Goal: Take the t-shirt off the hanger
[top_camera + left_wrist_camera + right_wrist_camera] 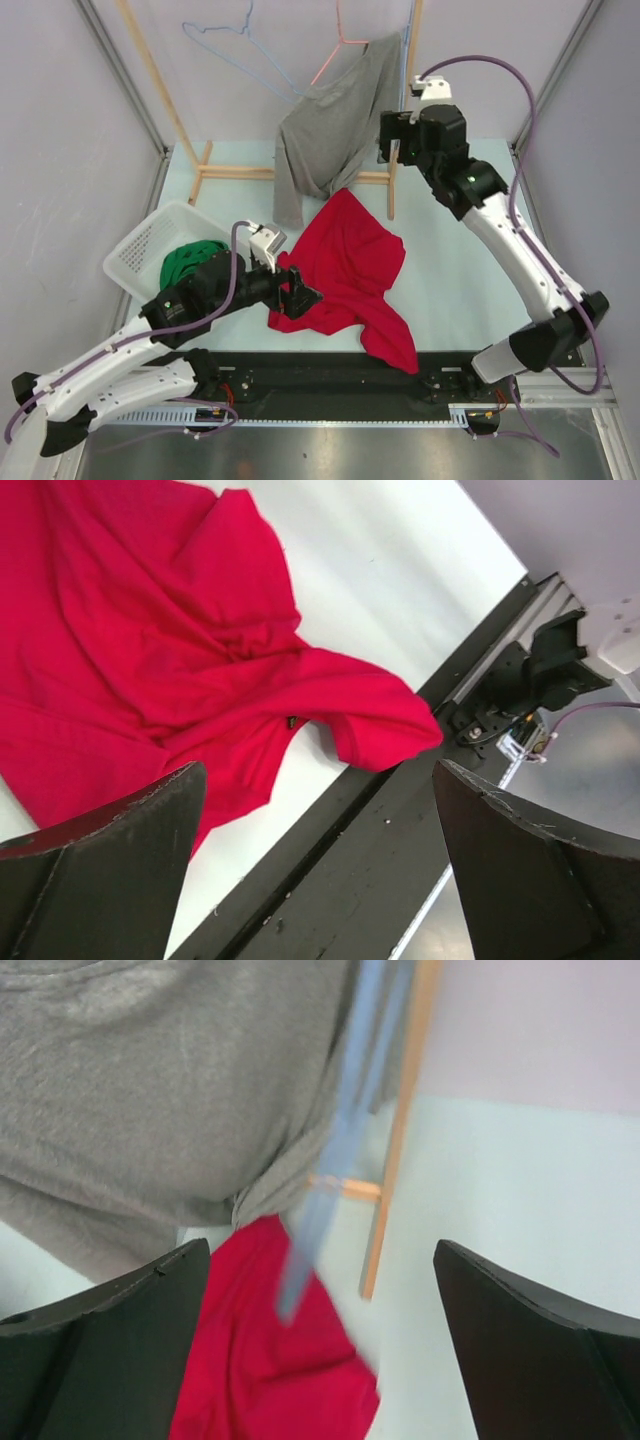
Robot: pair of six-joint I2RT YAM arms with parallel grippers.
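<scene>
Fingers [530, 1350] of the right gripper [392, 138] are standing wide apart with nothing between them. The right arm is reaching up beside the grey t-shirt [335, 125], which is draping from the wooden rack [240, 172]. The left gripper [300, 297] is gaping too, its arm stretching low over the red t-shirt [350, 265] lying on the table [450, 270]. A blue hanger [345, 1130] is showing only as a blur in the right wrist view, and which hanger is carrying the grey shirt is hard to make out.

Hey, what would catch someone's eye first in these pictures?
A bright red t-shirt lies crumpled mid-table, beside the open left gripper. Behind it, a grey t-shirt hangs lopsided at the wooden rack, with the right gripper open beside it. A green garment fills the white basket at left.
</scene>
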